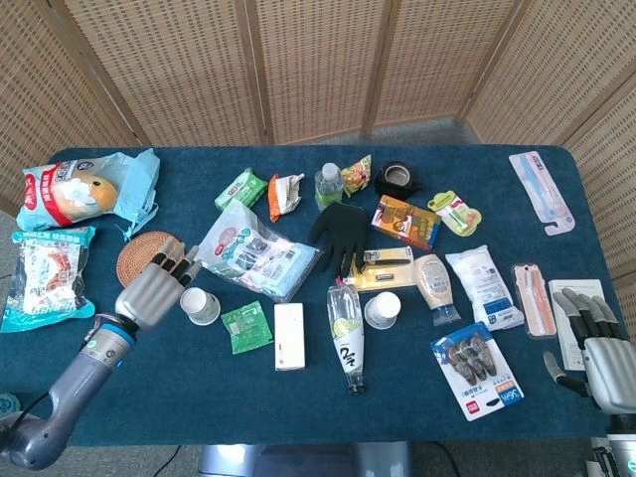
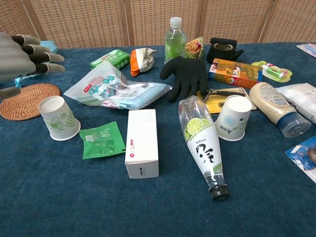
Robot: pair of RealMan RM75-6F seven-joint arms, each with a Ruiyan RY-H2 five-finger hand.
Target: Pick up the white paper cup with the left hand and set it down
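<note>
My left robot hand (image 1: 149,290) hovers empty, fingers spread wide, over the woven coaster (image 2: 25,100). The white paper cup (image 2: 58,117) stands upside down on the bench (image 1: 169,393), at its four o'clock. My right robot hand (image 1: 596,343) hangs open.
</note>
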